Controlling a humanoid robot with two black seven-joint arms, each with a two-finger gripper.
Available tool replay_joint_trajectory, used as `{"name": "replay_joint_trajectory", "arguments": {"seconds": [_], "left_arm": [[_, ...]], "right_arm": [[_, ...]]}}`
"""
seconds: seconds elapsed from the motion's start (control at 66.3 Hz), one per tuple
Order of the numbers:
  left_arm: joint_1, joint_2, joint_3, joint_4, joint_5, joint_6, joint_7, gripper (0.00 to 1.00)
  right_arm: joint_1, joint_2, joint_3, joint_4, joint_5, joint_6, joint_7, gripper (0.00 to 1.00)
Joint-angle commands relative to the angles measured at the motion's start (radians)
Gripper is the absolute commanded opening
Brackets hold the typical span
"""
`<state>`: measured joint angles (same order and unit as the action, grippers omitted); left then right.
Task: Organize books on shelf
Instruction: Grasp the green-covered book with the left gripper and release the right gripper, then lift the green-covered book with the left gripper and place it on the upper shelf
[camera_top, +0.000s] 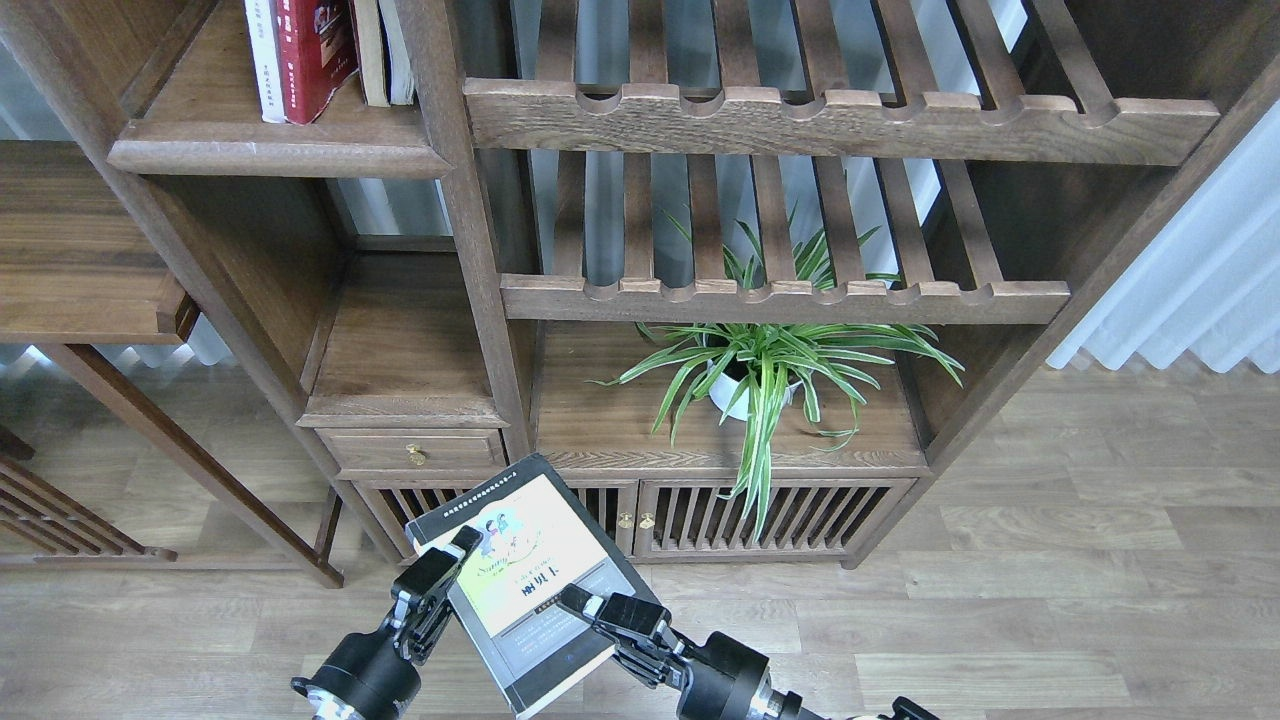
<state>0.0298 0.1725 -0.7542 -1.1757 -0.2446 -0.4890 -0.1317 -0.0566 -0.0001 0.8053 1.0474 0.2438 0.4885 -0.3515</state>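
The black-grey book with a yellow-green panel (525, 585) is held tilted, low in front of the cabinet. My right gripper (592, 608) is shut on its lower right edge. My left gripper (443, 575) is at the book's left edge, one finger (464, 545) lying over the cover; I cannot tell if it grips. The plank shelf (270, 152) with a rounded lip is at top left. On it stand a white book (263, 60), a red book (312, 55) and two pale books (385, 50), the tops cut off by the frame.
Two slatted racks with notched front rails (830, 120) (780, 298) fill the middle bay. A potted spider plant (765, 375) stands on the ledge below. A small drawer (415, 452) and slatted cabinet doors (770, 515) are behind the book. A side table (80, 260) is at left.
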Motion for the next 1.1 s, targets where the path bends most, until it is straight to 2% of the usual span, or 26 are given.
{"name": "replay_joint_trajectory", "arguments": {"seconds": [0.0, 0.015, 0.03, 0.06, 0.196, 0.256, 0.362, 0.437, 0.573, 0.829, 0.875, 0.995, 1.086], "left_arm": [[-0.002, 0.001, -0.023, 0.001, 0.001, 0.0, 0.001, 0.06], [-0.002, 0.001, -0.027, 0.001, 0.002, 0.0, 0.001, 0.06], [-0.004, 0.001, -0.034, 0.001, 0.002, 0.0, 0.003, 0.06], [-0.004, 0.002, -0.043, 0.001, 0.002, 0.0, 0.003, 0.05], [-0.004, 0.059, -0.122, -0.013, 0.002, 0.0, 0.052, 0.04], [-0.004, 0.102, -0.161, -0.018, 0.002, 0.0, 0.061, 0.04], [-0.004, 0.202, -0.244, -0.05, 0.001, 0.0, 0.061, 0.03], [-0.004, 0.33, -0.326, -0.133, 0.001, 0.0, 0.053, 0.03], [-0.021, 0.412, -0.436, -0.205, -0.004, 0.0, 0.052, 0.02], [-0.275, 0.582, -0.573, -0.206, 0.002, 0.0, 0.075, 0.01], [-0.333, 0.608, -0.582, -0.205, 0.005, 0.0, 0.095, 0.01], [-0.528, 0.66, -0.586, -0.205, 0.042, 0.0, 0.182, 0.01], [-0.602, 0.7, -0.591, -0.197, 0.087, 0.0, 0.211, 0.02]], "right_arm": [[0.003, 0.0, -0.008, 0.002, -0.008, 0.0, 0.008, 0.52], [0.004, 0.0, -0.011, 0.002, -0.009, 0.0, 0.008, 0.59], [0.011, 0.0, -0.015, 0.002, -0.021, 0.0, 0.008, 0.81], [0.012, 0.0, -0.018, 0.003, -0.037, 0.0, 0.009, 1.0], [0.009, 0.0, -0.014, 0.016, -0.07, 0.0, 0.011, 1.0], [0.009, 0.0, -0.015, 0.014, -0.072, 0.0, 0.011, 1.0], [0.011, 0.0, -0.018, 0.013, -0.074, 0.0, 0.011, 1.0], [0.009, 0.0, -0.018, 0.008, -0.075, 0.0, 0.011, 1.0], [0.008, 0.0, -0.02, 0.005, -0.078, 0.0, 0.011, 1.0], [0.008, 0.0, -0.02, 0.002, -0.078, 0.0, 0.011, 1.0], [0.008, 0.0, -0.021, 0.0, -0.078, 0.0, 0.011, 1.0], [0.008, 0.0, -0.023, -0.001, -0.08, 0.0, 0.011, 1.0], [0.008, 0.0, -0.023, -0.001, -0.078, 0.0, 0.011, 1.0]]}}
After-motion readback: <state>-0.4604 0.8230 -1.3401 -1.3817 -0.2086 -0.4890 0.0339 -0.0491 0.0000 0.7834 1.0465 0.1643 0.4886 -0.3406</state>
